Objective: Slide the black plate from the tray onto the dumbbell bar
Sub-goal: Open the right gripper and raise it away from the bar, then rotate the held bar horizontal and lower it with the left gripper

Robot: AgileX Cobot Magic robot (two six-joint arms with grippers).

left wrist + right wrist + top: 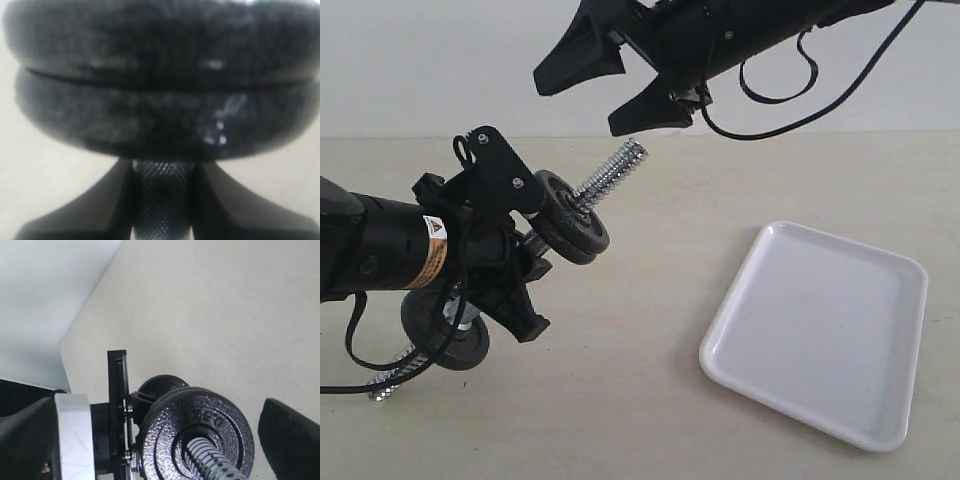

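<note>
Nothing in the tray (820,330), nearest. Left tool (525,243) pinching the dumbbell bar (615,170) at its knurled middle, long axis rising toward the right tool (578,105); black plate (582,222) already on it, flush against its twin (150,125). Farther, that tool spread, empty, just off the threaded tip.

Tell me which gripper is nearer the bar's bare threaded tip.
Right. The right gripper hangs open just above the threaded tip of the dumbbell bar; the left gripper clamps its middle, behind two black plates.
</note>
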